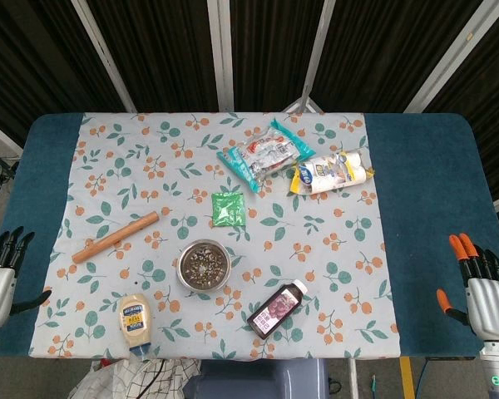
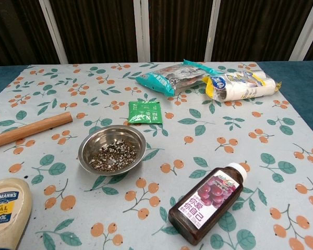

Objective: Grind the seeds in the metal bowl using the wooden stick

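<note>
The metal bowl (image 1: 205, 265) (image 2: 112, 150) stands near the middle front of the floral tablecloth, with dark seeds (image 2: 113, 154) heaped in its bottom. The wooden stick (image 1: 116, 237) (image 2: 27, 130) lies flat to the bowl's left, slanting up to the right. My left hand (image 1: 3, 270) hovers off the table's left edge, fingers apart and holding nothing. My right hand (image 1: 478, 283), with orange fingertips, hangs off the right edge, also spread and empty. Neither hand shows in the chest view.
A mayonnaise bottle (image 1: 135, 322) (image 2: 4, 211) lies front left, and a dark juice bottle (image 1: 277, 307) (image 2: 207, 203) lies front right. A green sachet (image 1: 228, 209) (image 2: 144, 112) sits behind the bowl. Two snack bags (image 1: 264, 155) (image 1: 330, 173) lie at the back.
</note>
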Action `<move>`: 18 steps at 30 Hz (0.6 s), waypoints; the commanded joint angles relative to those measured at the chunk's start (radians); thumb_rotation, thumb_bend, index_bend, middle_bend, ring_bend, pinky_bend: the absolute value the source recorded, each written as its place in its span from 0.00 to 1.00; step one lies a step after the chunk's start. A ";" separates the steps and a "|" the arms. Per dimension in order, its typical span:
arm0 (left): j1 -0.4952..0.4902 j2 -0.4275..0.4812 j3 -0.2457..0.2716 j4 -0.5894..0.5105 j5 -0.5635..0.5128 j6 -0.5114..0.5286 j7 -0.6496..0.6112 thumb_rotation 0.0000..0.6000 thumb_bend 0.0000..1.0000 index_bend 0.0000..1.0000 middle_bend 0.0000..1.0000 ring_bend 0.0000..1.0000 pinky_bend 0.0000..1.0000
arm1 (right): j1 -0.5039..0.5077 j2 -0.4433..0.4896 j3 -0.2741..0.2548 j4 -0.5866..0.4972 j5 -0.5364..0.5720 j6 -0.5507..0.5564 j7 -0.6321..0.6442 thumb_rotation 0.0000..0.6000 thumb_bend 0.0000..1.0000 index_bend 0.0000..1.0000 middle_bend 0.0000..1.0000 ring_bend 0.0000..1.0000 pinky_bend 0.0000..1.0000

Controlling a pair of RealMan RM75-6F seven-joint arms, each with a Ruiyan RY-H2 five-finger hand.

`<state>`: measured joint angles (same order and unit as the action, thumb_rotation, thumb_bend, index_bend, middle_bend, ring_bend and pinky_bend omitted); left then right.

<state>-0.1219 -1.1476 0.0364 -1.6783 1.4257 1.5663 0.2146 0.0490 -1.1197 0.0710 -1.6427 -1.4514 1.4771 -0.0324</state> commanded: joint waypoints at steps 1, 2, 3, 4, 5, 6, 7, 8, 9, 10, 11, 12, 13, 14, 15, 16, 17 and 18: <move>0.003 0.000 -0.006 -0.003 -0.003 -0.003 0.003 1.00 0.18 0.00 0.00 0.00 0.00 | 0.001 0.000 -0.001 0.001 0.000 -0.003 -0.001 1.00 0.37 0.00 0.00 0.00 0.00; 0.004 0.000 -0.007 -0.004 -0.003 -0.003 0.004 1.00 0.18 0.00 0.00 0.00 0.00 | 0.001 0.000 -0.002 0.000 -0.001 -0.003 -0.001 1.00 0.37 0.00 0.00 0.00 0.00; 0.005 0.000 -0.008 -0.005 -0.003 -0.004 0.005 1.00 0.18 0.00 0.00 0.00 0.00 | 0.000 0.000 -0.002 -0.001 -0.002 -0.002 -0.001 1.00 0.37 0.00 0.00 0.00 0.00; 0.006 -0.001 -0.009 -0.005 -0.004 -0.006 0.008 1.00 0.18 0.00 0.00 0.00 0.00 | 0.000 0.001 -0.002 -0.002 -0.003 0.000 -0.001 1.00 0.37 0.00 0.00 0.00 0.00; 0.007 -0.001 -0.010 -0.006 -0.006 -0.009 0.011 1.00 0.18 0.00 0.00 0.00 0.00 | -0.001 0.001 -0.002 -0.002 -0.004 0.001 0.000 1.00 0.37 0.00 0.00 0.00 0.00; 0.007 -0.001 -0.011 -0.007 -0.009 -0.012 0.015 1.00 0.18 0.00 0.00 0.00 0.00 | -0.001 0.001 -0.003 -0.002 -0.006 0.002 -0.001 1.00 0.37 0.00 0.00 0.00 0.00; 0.007 -0.001 -0.012 -0.009 -0.012 -0.015 0.017 1.00 0.18 0.00 0.00 0.00 0.00 | -0.001 0.001 -0.003 -0.002 -0.006 0.002 -0.001 1.00 0.37 0.00 0.00 0.00 0.00; 0.008 0.000 -0.015 -0.012 -0.016 -0.018 0.019 1.00 0.18 0.00 0.00 0.00 0.00 | -0.002 0.001 -0.004 -0.003 -0.006 0.002 -0.001 1.00 0.37 0.00 0.00 0.00 0.00; 0.007 0.000 -0.018 -0.017 -0.022 -0.021 0.022 1.00 0.18 0.00 0.00 0.00 0.00 | -0.002 0.001 -0.004 -0.004 -0.006 0.001 -0.002 1.00 0.37 0.00 0.00 0.00 0.00; 0.007 0.001 -0.023 -0.022 -0.032 -0.026 0.026 1.00 0.18 0.00 0.00 0.00 0.00 | -0.001 0.001 -0.004 -0.003 -0.006 0.000 -0.004 1.00 0.37 0.00 0.00 0.00 0.00; 0.005 0.001 -0.028 -0.030 -0.043 -0.032 0.031 1.00 0.18 0.00 0.00 0.00 0.00 | -0.001 0.000 -0.005 -0.004 -0.005 -0.002 -0.005 1.00 0.37 0.00 0.00 0.00 0.00; 0.002 0.001 -0.036 -0.040 -0.059 -0.039 0.037 1.00 0.18 0.00 0.00 0.00 0.00 | 0.000 0.000 -0.006 -0.006 -0.003 -0.006 -0.005 1.00 0.37 0.00 0.00 0.00 0.00; -0.002 0.002 -0.045 -0.050 -0.073 -0.046 0.045 1.00 0.18 0.00 0.00 0.00 0.01 | 0.002 0.000 -0.006 -0.007 -0.003 -0.009 -0.006 1.00 0.37 0.00 0.00 0.00 0.00; -0.007 0.002 -0.055 -0.058 -0.087 -0.053 0.055 1.00 0.18 0.00 0.00 0.00 0.03 | 0.003 0.000 -0.006 -0.008 -0.003 -0.011 -0.009 1.00 0.37 0.00 0.00 0.00 0.00; -0.015 0.002 -0.068 -0.066 -0.101 -0.060 0.067 1.00 0.18 0.00 0.00 0.00 0.05 | 0.004 0.000 -0.005 -0.008 -0.005 -0.011 -0.010 1.00 0.37 0.00 0.00 0.00 0.00; -0.023 0.001 -0.081 -0.075 -0.119 -0.068 0.082 1.00 0.18 0.01 0.00 0.00 0.07 | 0.004 0.000 -0.006 -0.009 -0.006 -0.011 -0.011 1.00 0.37 0.00 0.00 0.00 0.00; -0.033 0.000 -0.096 -0.085 -0.140 -0.078 0.099 1.00 0.18 0.02 0.00 0.01 0.09 | 0.004 0.000 -0.006 -0.010 -0.007 -0.011 -0.010 1.00 0.37 0.00 0.00 0.00 0.00; -0.046 -0.001 -0.115 -0.096 -0.164 -0.089 0.116 1.00 0.18 0.03 0.00 0.02 0.10 | 0.004 0.000 -0.007 -0.010 -0.007 -0.011 -0.009 1.00 0.37 0.00 0.00 0.00 0.00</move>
<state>-0.1455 -1.1472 -0.0476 -1.7521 1.2984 1.4989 0.2997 0.0528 -1.1198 0.0645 -1.6530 -1.4584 1.4664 -0.0417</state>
